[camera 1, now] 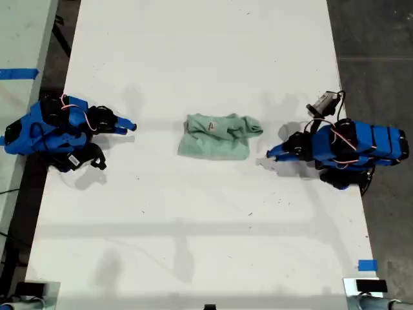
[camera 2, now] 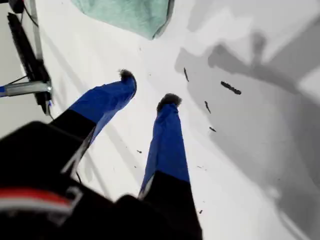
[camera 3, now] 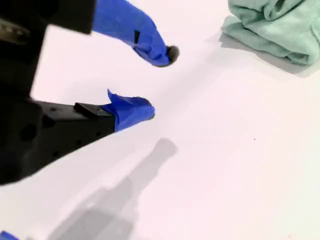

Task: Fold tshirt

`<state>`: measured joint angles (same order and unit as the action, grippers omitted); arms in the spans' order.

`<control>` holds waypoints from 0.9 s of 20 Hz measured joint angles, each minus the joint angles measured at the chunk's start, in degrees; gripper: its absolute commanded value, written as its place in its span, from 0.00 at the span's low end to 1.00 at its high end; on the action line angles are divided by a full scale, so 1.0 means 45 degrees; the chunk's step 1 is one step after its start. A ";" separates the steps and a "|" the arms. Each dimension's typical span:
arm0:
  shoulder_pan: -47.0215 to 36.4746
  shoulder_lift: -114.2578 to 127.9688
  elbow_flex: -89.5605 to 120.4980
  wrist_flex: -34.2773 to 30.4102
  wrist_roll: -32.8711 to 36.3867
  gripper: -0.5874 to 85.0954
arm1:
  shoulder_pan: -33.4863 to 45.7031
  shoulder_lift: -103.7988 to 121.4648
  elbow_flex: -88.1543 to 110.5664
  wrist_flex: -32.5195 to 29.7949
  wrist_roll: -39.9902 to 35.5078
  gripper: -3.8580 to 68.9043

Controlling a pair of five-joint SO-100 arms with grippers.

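The tshirt (camera 1: 217, 137) lies as a small pale mint-green bundle on the white table (camera 1: 206, 245), with a rolled band along its far edge. My first gripper (camera 1: 131, 126) is at the exterior view's left, open and empty, pointing at the tshirt from about an arm's width away. In the first wrist view one flat corner of the tshirt (camera 2: 131, 15) shows beyond the open first gripper (camera 2: 148, 87). My second gripper (camera 1: 270, 154) is at the exterior view's right, close to the bundle's near corner, open and empty. In the second wrist view the bunched tshirt (camera 3: 277, 27) lies off to one side of the second gripper (camera 3: 159, 82).
A blue tape mark (camera 1: 366, 265) is stuck near the table's front edge at the exterior view's right. Camera stands (camera 1: 364, 285) sit at both front corners. A second table with blue tape (camera 1: 18, 73) stands at the exterior view's left. Small dark marks (camera 2: 230, 88) dot the table.
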<state>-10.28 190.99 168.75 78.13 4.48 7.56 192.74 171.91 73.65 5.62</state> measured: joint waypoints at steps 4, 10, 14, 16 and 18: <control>0.0020 0.0000 0.0020 0.0000 -0.0078 0.20 | 0.0508 -0.0059 0.0020 -0.0098 -0.1328 0.20; 0.0020 0.0000 0.0020 0.0000 -0.0098 0.20 | 0.0371 -0.0098 0.0039 -0.0098 -0.8457 0.18; 0.0020 0.0000 0.0020 0.0000 -0.0098 0.20 | 0.0371 -0.0098 0.0039 -0.0098 -0.8574 0.18; 0.0020 0.0000 0.0020 0.0000 -0.0098 0.20 | 0.0371 -0.0098 0.0039 -0.0098 -0.8594 0.18; 0.0020 0.0000 0.0020 0.0000 -0.0098 0.20 | 0.0371 -0.0098 0.0039 -0.0098 -0.8594 0.18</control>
<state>-10.20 190.99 168.84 78.13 4.04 9.23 192.30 172.09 73.21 -33.05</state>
